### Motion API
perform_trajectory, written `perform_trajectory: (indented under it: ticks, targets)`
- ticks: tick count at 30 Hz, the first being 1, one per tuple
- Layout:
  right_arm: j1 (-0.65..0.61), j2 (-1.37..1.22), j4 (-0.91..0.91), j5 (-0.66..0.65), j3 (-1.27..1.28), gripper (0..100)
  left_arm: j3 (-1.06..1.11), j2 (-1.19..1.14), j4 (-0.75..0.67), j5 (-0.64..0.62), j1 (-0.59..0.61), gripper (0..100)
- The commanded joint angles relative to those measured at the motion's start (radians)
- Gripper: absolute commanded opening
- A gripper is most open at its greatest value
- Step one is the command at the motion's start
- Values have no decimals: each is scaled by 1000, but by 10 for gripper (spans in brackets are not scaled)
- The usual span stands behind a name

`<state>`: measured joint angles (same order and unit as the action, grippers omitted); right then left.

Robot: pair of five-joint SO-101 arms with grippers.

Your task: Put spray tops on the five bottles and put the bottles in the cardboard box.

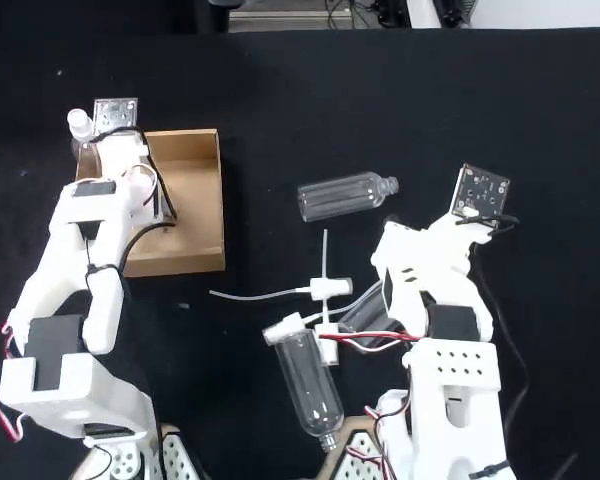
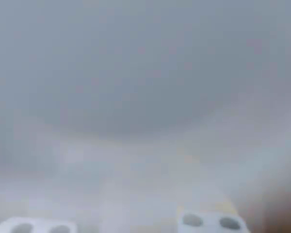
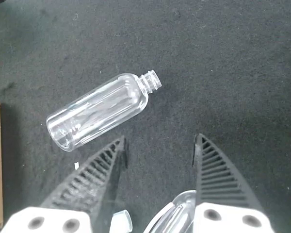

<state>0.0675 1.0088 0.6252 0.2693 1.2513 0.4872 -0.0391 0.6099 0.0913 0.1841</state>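
R lining up next bottle.
R gripper wide over it, mid-desk, uncapped; L gripper at cardboard box, left edge, grip can't tell. Next I grab it, fit spray top.

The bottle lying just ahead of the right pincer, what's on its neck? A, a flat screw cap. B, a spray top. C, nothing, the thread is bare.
C: the bottle lies on its side ahead of the open right pincer, and its threaded neck is uncovered.
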Motion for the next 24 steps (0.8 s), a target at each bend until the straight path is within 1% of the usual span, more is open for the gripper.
perform_trajectory:
  ticks: [1, 15, 19, 24]
  targets:
    - [12, 21, -29, 0, -10, 201, -68, 8, -11, -11, 8, 168]
    - [15, 21, -29, 0, -10, 201, -105, 6, -12, -14, 10, 167]
    - [15, 21, -29, 0, -10, 201, -97, 6, -58, -14, 10, 168]
    - [17, 21, -29, 0, -10, 201, -99, 5, -63, -14, 2, 169]
